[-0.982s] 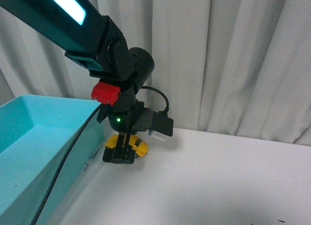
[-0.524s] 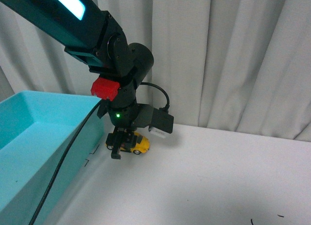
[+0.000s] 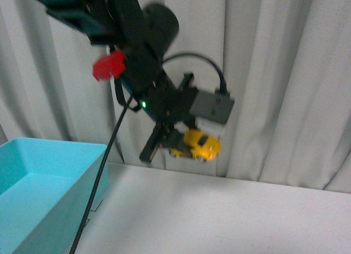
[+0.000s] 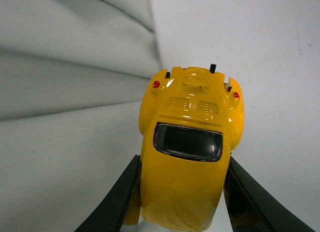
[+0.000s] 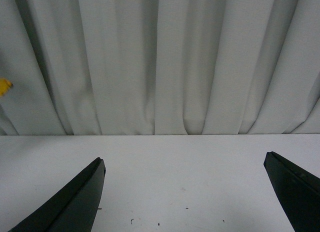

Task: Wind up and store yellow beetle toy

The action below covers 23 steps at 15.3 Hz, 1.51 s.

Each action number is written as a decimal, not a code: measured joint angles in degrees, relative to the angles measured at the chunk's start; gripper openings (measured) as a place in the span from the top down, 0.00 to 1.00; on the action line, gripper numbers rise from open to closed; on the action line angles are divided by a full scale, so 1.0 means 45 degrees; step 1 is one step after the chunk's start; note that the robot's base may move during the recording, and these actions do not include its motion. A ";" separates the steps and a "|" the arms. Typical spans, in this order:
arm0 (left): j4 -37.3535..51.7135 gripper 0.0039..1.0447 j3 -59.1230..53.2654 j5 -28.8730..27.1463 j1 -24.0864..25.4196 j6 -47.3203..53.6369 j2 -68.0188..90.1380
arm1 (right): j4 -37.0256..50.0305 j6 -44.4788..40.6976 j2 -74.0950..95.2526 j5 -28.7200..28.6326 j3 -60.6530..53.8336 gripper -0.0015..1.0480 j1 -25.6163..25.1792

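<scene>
Hoisted small glossy yellow Beetle-shaped toy car [image 3: 202,146] off white table [image 3: 219,215], pinched in black left gripper [image 4: 182,207], airborne near turquoise plastic bin [image 3: 60,204], probably for storing. Kept black right gripper [image 5: 185,197] wide, empty.

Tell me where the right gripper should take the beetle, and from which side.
Probably the tail half, across its flanks. The left gripper clamps the beetle by the sides of its nearer end, fingers on either flank. The tail, with red lights and rear window, sticks out free beyond them. Bring the open right gripper in from that tail end, jaws spanning the narrow width.
</scene>
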 joint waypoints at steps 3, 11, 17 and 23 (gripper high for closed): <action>0.0845 0.62 -0.0869 0.1559 0.1831 -0.3317 -0.3177 | 0.0000 0.0000 0.0000 -0.0005 0.0000 0.06 0.0000; -0.0325 0.62 -0.3687 -0.1613 0.7028 -1.0176 -0.3619 | 0.0000 0.0000 0.0000 0.0000 0.0000 0.06 0.0000; 0.0646 0.62 -0.4595 -0.3512 0.7286 -1.2857 -0.1472 | 0.0000 0.0000 0.0000 0.0000 0.0000 0.06 0.0000; 0.2497 0.62 -0.5464 -0.4682 0.6742 -1.3046 0.0019 | 0.0000 0.0000 0.0000 0.0000 0.0000 0.06 0.0000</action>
